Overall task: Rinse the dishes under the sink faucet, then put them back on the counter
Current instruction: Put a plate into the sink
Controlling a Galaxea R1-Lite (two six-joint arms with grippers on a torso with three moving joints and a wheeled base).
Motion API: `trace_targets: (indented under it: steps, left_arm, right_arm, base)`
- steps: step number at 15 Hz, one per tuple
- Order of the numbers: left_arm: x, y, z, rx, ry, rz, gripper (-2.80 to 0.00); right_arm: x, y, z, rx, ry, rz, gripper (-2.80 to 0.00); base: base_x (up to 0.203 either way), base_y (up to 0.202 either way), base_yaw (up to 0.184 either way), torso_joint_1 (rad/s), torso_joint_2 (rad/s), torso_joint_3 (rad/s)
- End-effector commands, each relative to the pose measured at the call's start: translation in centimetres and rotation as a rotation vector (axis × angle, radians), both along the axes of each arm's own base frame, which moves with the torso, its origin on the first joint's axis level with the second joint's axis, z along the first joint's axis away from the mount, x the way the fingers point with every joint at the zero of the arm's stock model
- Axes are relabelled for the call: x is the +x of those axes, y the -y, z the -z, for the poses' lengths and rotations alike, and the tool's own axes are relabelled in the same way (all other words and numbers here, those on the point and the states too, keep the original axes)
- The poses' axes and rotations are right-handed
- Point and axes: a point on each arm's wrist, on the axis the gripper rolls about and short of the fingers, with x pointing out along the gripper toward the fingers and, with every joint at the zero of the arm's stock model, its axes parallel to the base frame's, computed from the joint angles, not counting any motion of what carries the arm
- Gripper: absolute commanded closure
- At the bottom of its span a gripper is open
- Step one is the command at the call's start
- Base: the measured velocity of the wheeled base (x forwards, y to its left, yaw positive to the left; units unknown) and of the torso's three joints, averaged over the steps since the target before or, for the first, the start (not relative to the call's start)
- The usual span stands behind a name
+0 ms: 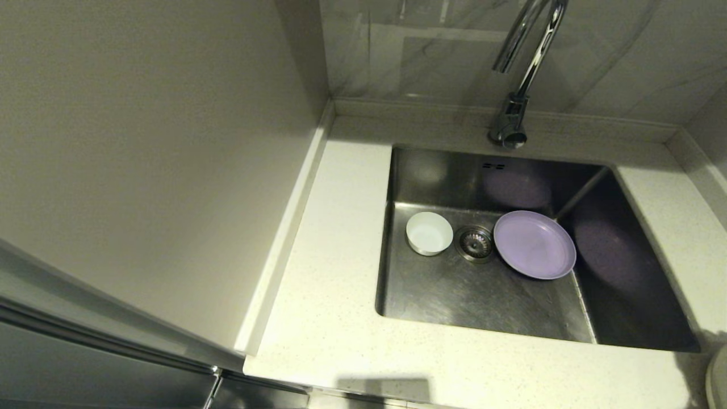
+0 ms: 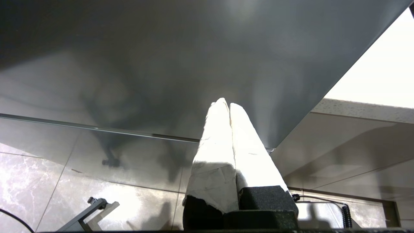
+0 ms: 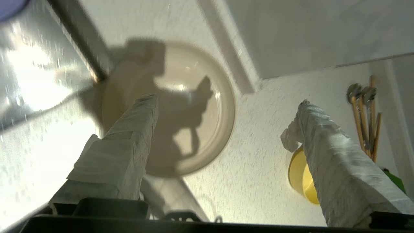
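In the sink (image 1: 454,301) a small white bowl (image 1: 429,233) sits left of the drain and a lilac plate (image 1: 534,244) lies right of it. The faucet (image 1: 522,62) arches over the back rim. A beige plate (image 3: 197,106) lies flat on the counter (image 3: 258,168) beside the sink's edge; only its rim (image 1: 717,378) shows in the head view. My right gripper (image 3: 226,100) hangs open over that plate and holds nothing; one finger (image 3: 136,132) is above the plate, the other is off to its side. My left gripper (image 2: 228,104) is shut and empty, parked low by a cabinet front.
A yellow round object (image 3: 302,178) sits on the counter behind the right gripper's outer finger. Wooden-handled utensils (image 3: 365,113) and something green (image 3: 393,181) lie further out. A tall panel (image 1: 142,142) walls off the counter's left side. Neither arm shows in the head view.
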Motion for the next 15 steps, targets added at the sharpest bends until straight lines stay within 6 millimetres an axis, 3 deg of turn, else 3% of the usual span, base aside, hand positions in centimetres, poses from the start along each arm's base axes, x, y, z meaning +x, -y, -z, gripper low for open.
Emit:
trace_targets:
  steps: [1,3,6,10,13,15]
  left_arm:
    - [0.0,0.0,0.0,-0.001,0.002,-0.001,0.00]
    - [0.0,0.0,0.0,-0.001,0.002,-0.001,0.00]
    - [0.0,0.0,0.0,-0.001,0.002,-0.001,0.00]
    - [0.0,0.0,0.0,-0.001,0.002,-0.001,0.00]
    - [0.0,0.0,0.0,-0.001,0.002,-0.001,0.00]
    - [0.0,0.0,0.0,-0.001,0.002,-0.001,0.00]
  right_arm:
    - [-0.1,0.2,-0.5,-0.006,0.009,0.036,-2.80]
    - [0.2,0.7,-0.5,-0.002,-0.020,0.071,-2.80]
    - [0.1,0.6,-0.7,0.055,-0.047,-0.043,-2.80]
    - [-1.7,-0.8,-1.1,0.274,-0.209,-0.124,-2.80]
    - [-1.5,-1.1,-1.0,0.517,-0.233,-0.157,-2.80]
    - [-0.8,-0.8,-0.6,0.568,-0.250,-0.180,-2.80]
  base:
    - [0.000,0.000,0.000,0.000,0.00,0.000]
    - [0.000,0.000,0.000,0.000,0.00,0.000]
    - [0.000,0.000,0.000,0.000,0.00,0.000]
    - [0.000,0.000,0.000,0.000,0.00,0.000]
    - [0.000,0.000,0.000,0.000,0.00,0.000]
    - [0.000,0.000,0.000,0.000,0.00,0.000]
